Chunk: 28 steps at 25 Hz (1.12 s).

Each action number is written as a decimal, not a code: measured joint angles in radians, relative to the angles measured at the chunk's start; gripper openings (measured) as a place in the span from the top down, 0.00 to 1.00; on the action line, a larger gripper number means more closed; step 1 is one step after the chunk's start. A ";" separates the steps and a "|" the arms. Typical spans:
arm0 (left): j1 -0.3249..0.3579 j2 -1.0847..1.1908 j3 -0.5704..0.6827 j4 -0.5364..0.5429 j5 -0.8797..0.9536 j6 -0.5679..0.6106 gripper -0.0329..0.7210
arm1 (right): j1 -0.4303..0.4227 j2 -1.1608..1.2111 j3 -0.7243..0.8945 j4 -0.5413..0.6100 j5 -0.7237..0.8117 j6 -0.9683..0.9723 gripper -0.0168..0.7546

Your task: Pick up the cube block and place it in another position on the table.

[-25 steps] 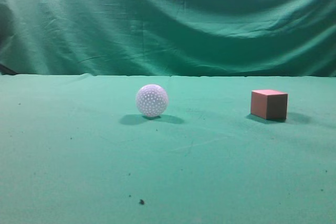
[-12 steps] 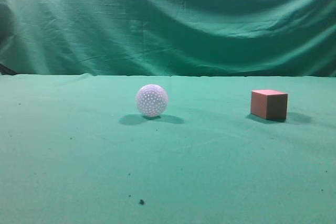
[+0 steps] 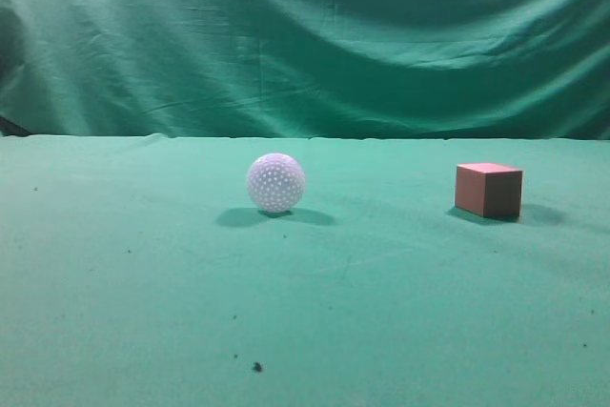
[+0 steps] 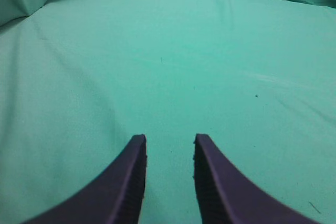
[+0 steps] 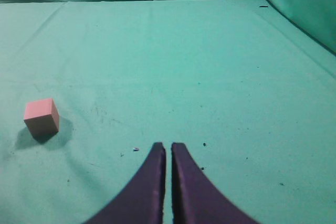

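Observation:
The cube block (image 3: 489, 190) is reddish-brown with a lighter pink top and rests on the green table (image 3: 381, 293) at the right. It also shows in the right wrist view (image 5: 41, 117), far left of my right gripper (image 5: 168, 146), which is shut and empty over bare cloth. My left gripper (image 4: 169, 139) is open and empty over bare cloth; the cube is out of its view. Neither gripper shows in the exterior view.
A pinkish-lilac white-dotted ball (image 3: 275, 182) sits on the table left of the cube, well apart from it. A wrinkled green curtain (image 3: 305, 35) hangs behind the table. Small dark specks dot the cloth (image 3: 256, 366).

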<state>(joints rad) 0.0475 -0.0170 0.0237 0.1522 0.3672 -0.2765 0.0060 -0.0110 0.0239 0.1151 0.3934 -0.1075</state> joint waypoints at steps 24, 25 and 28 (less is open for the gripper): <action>0.000 0.000 0.000 0.000 0.000 0.000 0.61 | 0.011 0.568 -0.399 0.282 0.055 -0.104 0.98; 0.000 0.000 0.000 0.000 0.000 0.000 0.61 | 0.027 0.611 -0.440 0.286 0.094 -0.171 0.98; 0.000 0.000 0.000 0.000 0.000 0.000 0.61 | 0.109 0.750 -0.562 0.287 0.209 -0.258 0.98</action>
<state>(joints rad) 0.0475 -0.0170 0.0237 0.1522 0.3672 -0.2765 0.1149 0.7394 -0.5379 0.4019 0.6028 -0.3654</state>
